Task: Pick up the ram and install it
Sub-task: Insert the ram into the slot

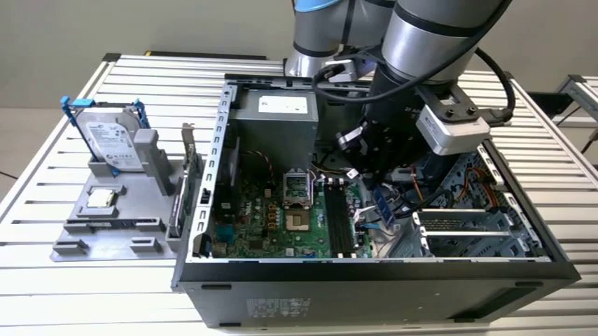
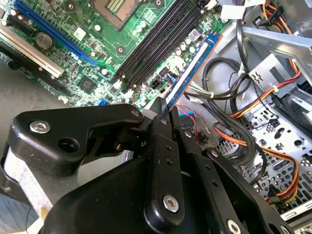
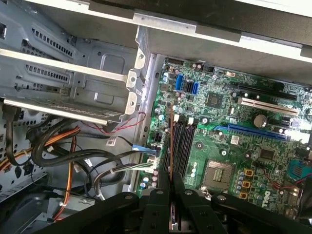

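I have the ram [image 2: 192, 68] pinched edge-on between my fingers [image 2: 161, 113], which are closed tight around its middle. In the second wrist view it runs as a thin blue strip from the frame's middle up toward the upper right, the part in my grip hidden behind the black linkage. In the first wrist view the ram [image 3: 171, 141] shows only as a narrow orange-brown edge rising from between my fingers [image 3: 171, 183] at lower centre. In the exterior view the ram [image 1: 383, 210] is a short blue sliver right of centre, mostly covered by my gripper [image 1: 379, 178] and the arm.

It hangs just beside the black memory slots [image 3: 184, 146], on their outer side, over the rim of the motherboard [image 1: 280, 217]; whether it touches the board I cannot tell. On the other side a bundle of cables [image 2: 253, 117] crowds close, with the metal drive cage [image 3: 73, 87] past them, so the room there is tight. The empty processor socket [image 3: 220, 174] sits beyond the slots.

The open computer case [image 1: 374, 280] stands on the slatted bench [image 1: 84, 294]. At the left of the exterior view a grey holder [image 1: 112, 224] carries a hard drive [image 1: 110, 143] and a small square chip [image 1: 101, 199], well apart from me.
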Controlling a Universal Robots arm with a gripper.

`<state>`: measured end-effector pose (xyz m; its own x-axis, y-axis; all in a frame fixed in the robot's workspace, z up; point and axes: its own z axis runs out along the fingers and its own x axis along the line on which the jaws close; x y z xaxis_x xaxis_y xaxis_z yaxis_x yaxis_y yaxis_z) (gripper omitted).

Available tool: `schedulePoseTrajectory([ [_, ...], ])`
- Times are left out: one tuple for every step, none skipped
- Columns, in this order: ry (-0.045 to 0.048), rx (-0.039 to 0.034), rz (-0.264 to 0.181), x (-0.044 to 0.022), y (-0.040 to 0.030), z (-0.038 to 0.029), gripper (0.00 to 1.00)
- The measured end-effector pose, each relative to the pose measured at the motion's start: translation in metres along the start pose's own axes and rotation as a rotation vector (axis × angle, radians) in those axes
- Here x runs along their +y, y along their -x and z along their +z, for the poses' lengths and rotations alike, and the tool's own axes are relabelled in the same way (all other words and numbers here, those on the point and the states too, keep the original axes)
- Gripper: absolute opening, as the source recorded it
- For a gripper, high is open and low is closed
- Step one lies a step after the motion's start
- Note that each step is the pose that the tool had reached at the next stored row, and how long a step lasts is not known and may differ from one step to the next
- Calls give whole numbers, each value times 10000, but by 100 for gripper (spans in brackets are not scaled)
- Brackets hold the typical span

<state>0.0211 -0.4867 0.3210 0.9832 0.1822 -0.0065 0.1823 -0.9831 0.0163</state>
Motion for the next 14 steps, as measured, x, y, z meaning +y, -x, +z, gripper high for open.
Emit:
schedulePoseTrajectory([
  [0, 0, 1, -6, -1, 6, 0],
  [-1, 1, 1, -12, -2, 11, 0],
  [0, 0, 1, -16, -3, 15, 0],
  [-1, 1, 1, -21, -4, 20, 0],
  [-2, 1, 1, -24, -5, 24, 0],
  [-2, 1, 1, -26, -5, 28, 0],
  [-1, 1, 1, -28, -6, 30, 0],
  [0, 1, 2, -30, -7, 33, 0],
  [0, 0, 1, -31, -7, 35, 0],
  [1, 0, 1, -32, -8, 38, 0],
  [2, 0, 1, -33, -8, 40, 0],
  [2, 0, 2, -34, -8, 42, 0],
  [1, 0, 2, -34, -9, 45, 0],
  [0, 0, 2, -35, -9, 48, 0],
])
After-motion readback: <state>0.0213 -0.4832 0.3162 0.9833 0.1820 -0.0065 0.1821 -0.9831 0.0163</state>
